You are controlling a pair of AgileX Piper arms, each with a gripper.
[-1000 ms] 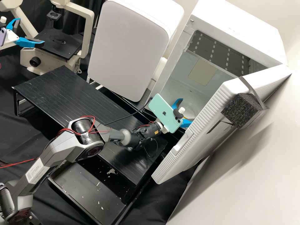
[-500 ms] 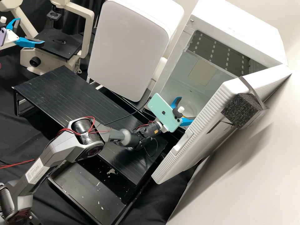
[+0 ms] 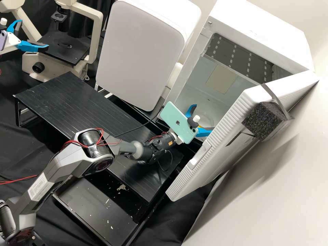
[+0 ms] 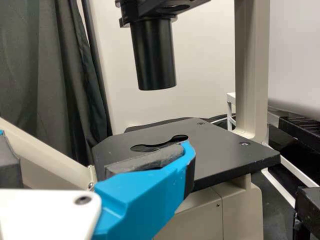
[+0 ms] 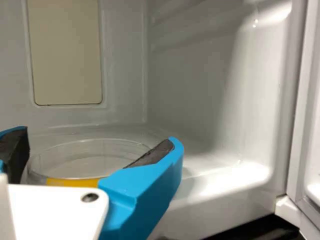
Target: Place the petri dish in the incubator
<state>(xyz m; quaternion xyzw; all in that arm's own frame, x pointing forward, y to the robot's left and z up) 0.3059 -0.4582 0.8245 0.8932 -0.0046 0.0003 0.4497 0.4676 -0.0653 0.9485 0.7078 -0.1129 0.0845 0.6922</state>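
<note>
Blue fingers [image 5: 137, 192] with dark pads are standing spread on the right gripper [image 5: 99, 136], one to each side of a clear, round petri dish with a yellow band [image 5: 72, 182]. The dish is sitting low inside the white, box-shaped incubator [image 3: 259, 30], and it's looking to me as if the floor is bearing it. Whether either pad is grazing the rim, I can't tell. I'm judging that the placing is all but done and the release is the step in hand. For the next move, I'm wanting a straight, slow draw back through the opening, both fingers clearing the rim evenly; a sideways drift could be dragging the dish or knocking the ribbed white door [image 3: 205, 157]. After that, the door is still wanting to be shut, if the job is calling for it.

Over by the cream microscope with its black stage [image 3: 65, 49], the left gripper [image 3: 34, 34] is waiting with its fingers apart, pinching nothing.

Across the bench, a long black slatted platform [image 3: 78, 106] is running towards the incubator, with a scuffed black tray [image 3: 99, 205] lying lower beside it. Black cloth [image 3: 177, 215] is draping the bench, and a pale wall [image 3: 283, 194] is rising beyond the door.
</note>
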